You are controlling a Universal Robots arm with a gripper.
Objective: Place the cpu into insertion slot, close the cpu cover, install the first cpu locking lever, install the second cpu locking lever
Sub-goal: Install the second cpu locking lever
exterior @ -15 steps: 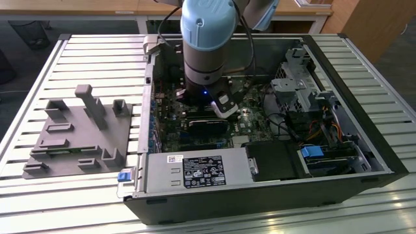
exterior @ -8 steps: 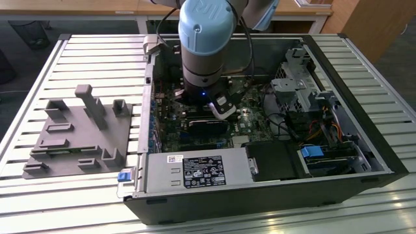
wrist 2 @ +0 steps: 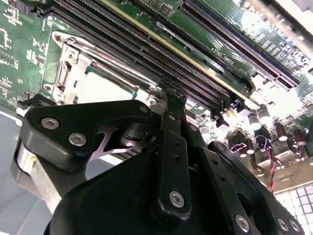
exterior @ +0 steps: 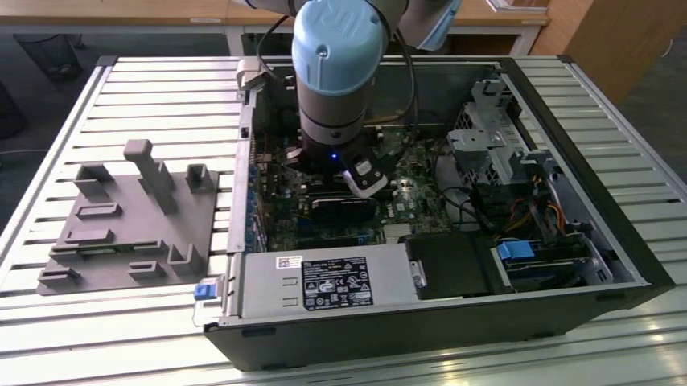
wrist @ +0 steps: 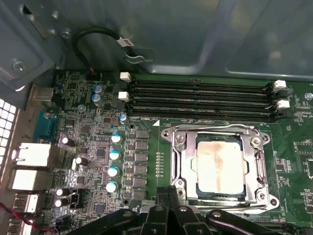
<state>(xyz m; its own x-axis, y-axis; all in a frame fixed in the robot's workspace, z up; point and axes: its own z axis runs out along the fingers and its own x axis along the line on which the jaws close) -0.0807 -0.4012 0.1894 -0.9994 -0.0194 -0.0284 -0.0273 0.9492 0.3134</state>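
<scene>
I see the end effector (wrist: 168,208) low inside the PC case (exterior: 601,265), just above the green board (wrist: 146,147). Its fingers (wrist 2: 171,127) look closed together, narrow, w/ nothing between them. The cpu (wrist: 219,164) sits already in the insertion slot (wrist: 182,171), directly in front of the fingertips, very near. The cpu cover (wrist: 257,164) lies flat around the chip, silver top visible through its window. Beyond the socket, farther from the end effector, run the black memory slots (wrist: 200,100). The case stands on the slatted desk (exterior: 161,104).
</scene>
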